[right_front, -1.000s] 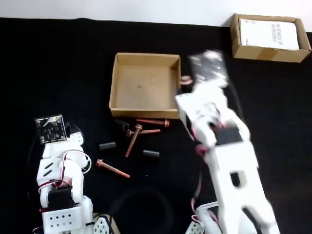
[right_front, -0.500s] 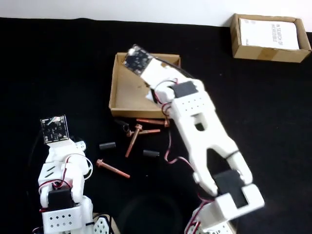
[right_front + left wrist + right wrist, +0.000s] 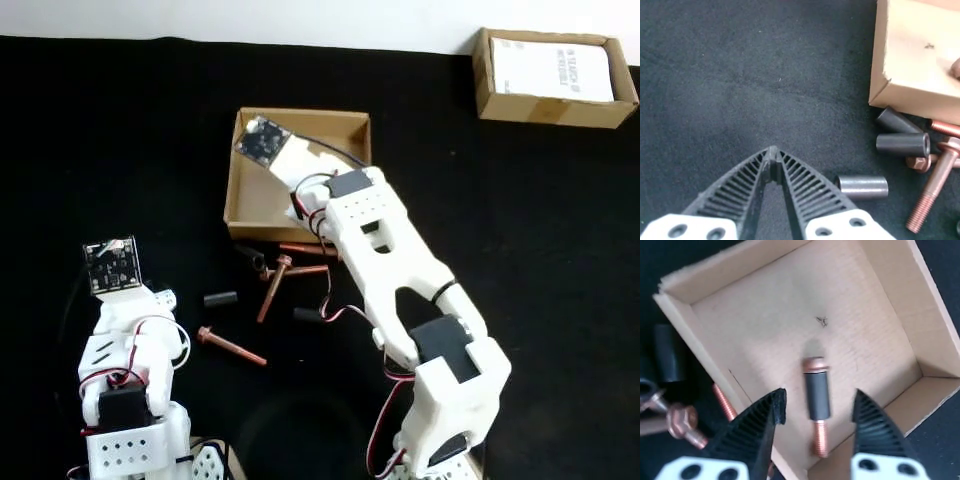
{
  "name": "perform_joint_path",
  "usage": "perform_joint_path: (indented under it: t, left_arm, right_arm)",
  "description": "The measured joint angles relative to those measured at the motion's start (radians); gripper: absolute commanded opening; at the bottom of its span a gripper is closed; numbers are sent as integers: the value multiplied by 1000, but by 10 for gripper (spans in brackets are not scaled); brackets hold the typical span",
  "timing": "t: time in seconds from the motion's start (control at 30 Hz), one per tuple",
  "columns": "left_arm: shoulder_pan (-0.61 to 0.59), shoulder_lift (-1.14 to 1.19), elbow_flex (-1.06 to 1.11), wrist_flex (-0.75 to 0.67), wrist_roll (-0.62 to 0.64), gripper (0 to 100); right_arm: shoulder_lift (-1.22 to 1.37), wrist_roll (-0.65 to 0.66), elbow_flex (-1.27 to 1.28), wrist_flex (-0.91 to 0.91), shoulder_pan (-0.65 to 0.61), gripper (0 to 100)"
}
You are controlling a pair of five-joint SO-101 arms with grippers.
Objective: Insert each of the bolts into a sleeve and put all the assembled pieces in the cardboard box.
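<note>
Right gripper (image 3: 820, 400) hangs over the cardboard box (image 3: 760, 325) with its jaws spread wide and nothing in them. One sleeved bolt (image 3: 816, 390) is down in the box, right under the gap. Left gripper (image 3: 772, 154) is pinched closed on nothing, low over the black table (image 3: 740, 75), with a loose sleeve (image 3: 861, 186) and a bare bolt (image 3: 932, 192) nearby, just outside the box.

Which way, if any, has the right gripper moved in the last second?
Yes. The right gripper swung leftwards in the high view, from the cardboard box's right wall to over its middle.
</note>
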Motion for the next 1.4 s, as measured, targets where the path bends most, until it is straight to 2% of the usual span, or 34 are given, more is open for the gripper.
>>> perform_joint_path:
  t: [0.17,0.47,0.6,0.73,0.83,1.03,1.13,1.27,1.4]
  left_arm:
    - [0,0,0,0,0,9]
    - [0,0,0,0,0,9]
    - [0,0,0,0,0,12]
    - [0,0,0,0,0,12]
    - [0,0,0,0,0,11]
    - [0,0,0,0,0,10]
    - [0,0,0,0,0,10]
    - [0,0,0,0,0,10]
    - [0,0,0,0,0,10]
  right_arm:
    - [-121,-141,0,132,-18,74]
    - [-359,-381,0,677,-160,74]
    - [-384,-416,17,778,-203,74]
    - [-453,-417,166,767,-213,74]
    - [-512,-364,327,700,-213,74]
    - [-539,-107,560,571,-213,74]
    - [-491,-34,559,552,-215,95]
    - [-365,3,462,555,-215,200]
    - [-230,3,305,585,-215,208]
